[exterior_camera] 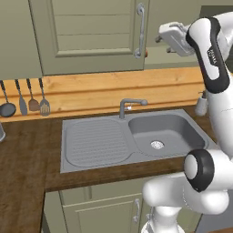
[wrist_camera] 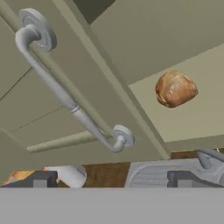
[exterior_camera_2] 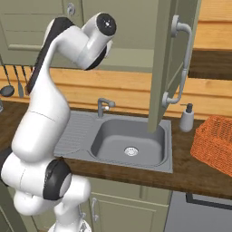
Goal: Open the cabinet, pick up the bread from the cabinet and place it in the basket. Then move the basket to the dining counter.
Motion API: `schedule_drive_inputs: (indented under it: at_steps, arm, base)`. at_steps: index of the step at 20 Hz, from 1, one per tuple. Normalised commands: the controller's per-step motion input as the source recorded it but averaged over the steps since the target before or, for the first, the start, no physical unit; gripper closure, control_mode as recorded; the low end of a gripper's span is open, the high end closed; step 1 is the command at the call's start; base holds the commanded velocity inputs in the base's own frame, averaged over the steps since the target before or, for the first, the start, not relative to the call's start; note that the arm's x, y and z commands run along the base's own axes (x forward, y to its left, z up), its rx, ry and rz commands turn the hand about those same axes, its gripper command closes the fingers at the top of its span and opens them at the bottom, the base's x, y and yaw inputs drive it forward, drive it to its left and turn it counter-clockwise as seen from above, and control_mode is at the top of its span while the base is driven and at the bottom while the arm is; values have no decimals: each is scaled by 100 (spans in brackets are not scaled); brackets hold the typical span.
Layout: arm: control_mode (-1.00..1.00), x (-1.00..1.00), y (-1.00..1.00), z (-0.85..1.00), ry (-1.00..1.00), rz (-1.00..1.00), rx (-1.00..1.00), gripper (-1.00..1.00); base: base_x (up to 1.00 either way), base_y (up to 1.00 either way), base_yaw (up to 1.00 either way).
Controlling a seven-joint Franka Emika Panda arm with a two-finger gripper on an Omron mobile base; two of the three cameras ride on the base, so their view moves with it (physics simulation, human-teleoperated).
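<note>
In the left base view, four utensils point(exterior_camera: 25, 98) hang on the wooden back wall at the far left, above the dark wood desk point(exterior_camera: 27, 154). Right of them the grey sink point(exterior_camera: 132, 139) is set into the desk, with its draining board on the left, the bowl on the right and a grey tap point(exterior_camera: 129, 105) behind. Above the sink is the cabinet point(exterior_camera: 91, 36), its sage-green closed door carrying a long silver bar handle point(exterior_camera: 140, 31). Further right the white arm reaches up, and its hand point(exterior_camera: 175, 38) sits at the open part of the cabinet.

In the right base view, the arm rises on the left, the sink lies in the middle, and the cabinet's other door point(exterior_camera_2: 170, 63) stands swung open above the sink's right edge. A soap dispenser point(exterior_camera_2: 186, 118) stands just right of the sink, and the orange basket point(exterior_camera_2: 214, 142) rests on the desk at the far right, near the dispenser but apart from it.

In the hand view, the closed door's handle runs across the left, and the bread point(wrist_camera: 176, 89) lies on the cabinet shelf to the right. The gripper point(wrist_camera: 111, 179) has its jaws spread wide and holds nothing; the bread lies well beyond the finger tips point(wrist_camera: 41, 179).
</note>
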Motion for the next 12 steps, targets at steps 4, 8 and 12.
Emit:
schedule_drive_inputs:
  at_steps: [4,8,12]
  arm:
    - [-100,13,52,20,-16,1,-15,-100]
    - [-100,17,34,3,-12,0,-12,-100]
    - [-100,77,16,0,-3,0,-6,-100]
  base:
    - [0,0,0]
    - [0,0,0]
    - [0,0,0]
